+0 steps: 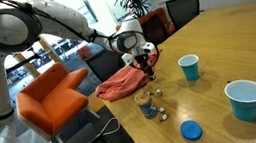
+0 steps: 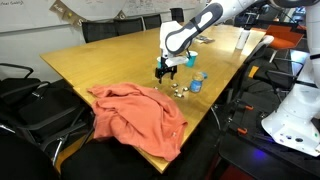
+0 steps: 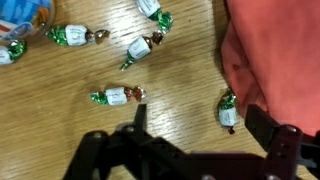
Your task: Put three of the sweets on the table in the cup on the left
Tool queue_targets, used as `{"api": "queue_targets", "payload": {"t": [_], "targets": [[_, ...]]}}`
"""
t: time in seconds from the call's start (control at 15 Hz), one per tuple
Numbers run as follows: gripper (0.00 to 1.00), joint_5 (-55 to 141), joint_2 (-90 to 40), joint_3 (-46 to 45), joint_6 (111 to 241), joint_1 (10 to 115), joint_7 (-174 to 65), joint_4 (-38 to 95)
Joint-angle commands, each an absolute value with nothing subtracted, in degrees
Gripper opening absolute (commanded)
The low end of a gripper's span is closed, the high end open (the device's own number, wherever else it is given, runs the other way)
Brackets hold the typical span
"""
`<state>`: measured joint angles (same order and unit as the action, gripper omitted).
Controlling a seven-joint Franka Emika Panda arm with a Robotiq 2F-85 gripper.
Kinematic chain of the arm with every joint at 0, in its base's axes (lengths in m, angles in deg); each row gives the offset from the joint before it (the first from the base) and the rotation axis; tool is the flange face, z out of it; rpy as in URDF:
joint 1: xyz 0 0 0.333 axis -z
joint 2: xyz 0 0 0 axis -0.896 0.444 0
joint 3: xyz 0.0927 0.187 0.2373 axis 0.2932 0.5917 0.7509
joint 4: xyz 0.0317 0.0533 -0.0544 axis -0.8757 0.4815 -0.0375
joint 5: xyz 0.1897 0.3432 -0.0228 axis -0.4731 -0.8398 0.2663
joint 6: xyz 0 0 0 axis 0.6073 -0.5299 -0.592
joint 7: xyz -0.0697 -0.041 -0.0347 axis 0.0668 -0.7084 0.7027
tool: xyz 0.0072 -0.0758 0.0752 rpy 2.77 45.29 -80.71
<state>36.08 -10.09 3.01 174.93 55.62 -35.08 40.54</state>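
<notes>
Several small wrapped sweets lie on the wooden table (image 1: pixel 224 38). In the wrist view they show at the upper left (image 3: pixel 69 36), top (image 3: pixel 140 47), middle (image 3: pixel 118 96) and right (image 3: pixel 228 112). My gripper (image 3: pixel 200 130) is open and empty, low over the table. The right sweet lies between its fingers, close to the right finger and next to the cloth edge. In both exterior views the gripper (image 1: pixel 148 67) (image 2: pixel 163 70) hangs just above the tabletop by the sweets (image 1: pixel 160 108) (image 2: pixel 177 90). The small teal cup (image 1: pixel 189 67) stands upright, apart from the gripper.
An orange-red cloth (image 1: pixel 121 81) (image 2: pixel 135 115) (image 3: pixel 280 55) lies bunched right beside the gripper. A short labelled jar (image 1: pixel 144 101) and a flat blue disc (image 1: pixel 190 129) stand near the table edge, and a wider teal cup (image 1: pixel 245 98) farther in. Chairs surround the table.
</notes>
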Motion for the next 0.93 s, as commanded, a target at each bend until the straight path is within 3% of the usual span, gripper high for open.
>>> {"api": "queue_targets", "payload": {"t": [0.0, 0.6, 0.67, 0.73, 0.87], "targets": [[1.00, 37.7, -7.5, 2.2, 180.5, 54.6, -35.2, 40.4], [1.00, 38.2, -3.4, 0.7, 191.2, 52.3, -34.6, 40.1], [0.95, 38.2, -3.2, 0.6, 191.6, 52.1, -34.7, 40.0], [0.74, 38.2, -3.1, 0.6, 192.0, 52.0, -34.6, 40.0], [0.69, 38.2, -3.0, 0.3, 192.8, 51.7, -34.5, 40.1]]}}
